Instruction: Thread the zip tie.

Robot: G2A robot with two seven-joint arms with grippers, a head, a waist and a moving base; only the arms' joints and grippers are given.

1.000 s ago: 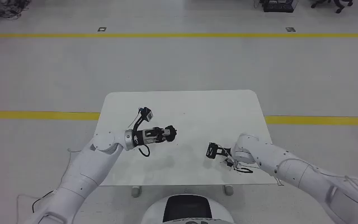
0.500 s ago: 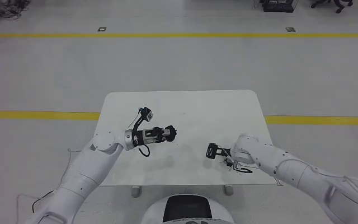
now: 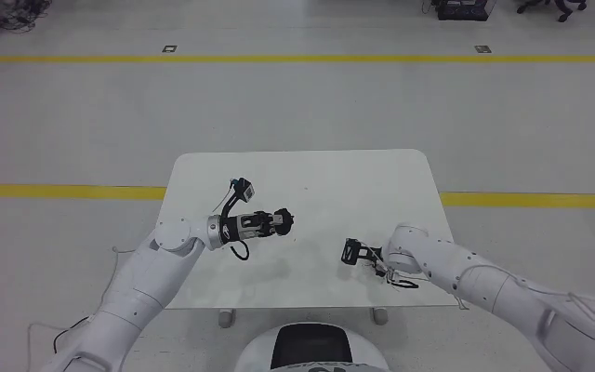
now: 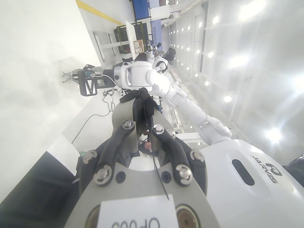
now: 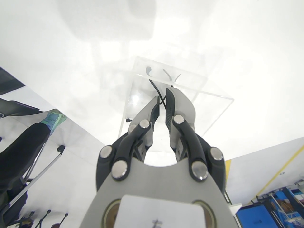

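1. Zip tie [image 4: 160,181]: black, clamped between the closed jaws of the left gripper [image 4: 143,103]. It is held up off the table [image 3: 372,181], over the left-middle part. One thin end trails back free across the gripper body. The other end pokes out past the tips (head or tail, cannot tell).
2. Right gripper [image 5: 163,95]: down at a clear box [image 5: 213,105] on the right, near side of the table. Jaws stand a narrow gap apart, with one of the spare ties [image 5: 154,87] crossing between the tips. It does not look pinched, as far as I can see.
3. Progress, my reading: early.
   - Done: one tie is in hand.
   - No loop is seen and no end looks fed through a head.
   - Left to do: secure the second grasp, bring the two grippers together, feed tail through head.
4. Room:
   - The grippers are well apart, with bare tabletop between them and on the far side.
   - Right gripper sits close to the near edge with its tips inside the box walls, so it should lift straight up before swinging left.
   - Left gripper has free air all round.
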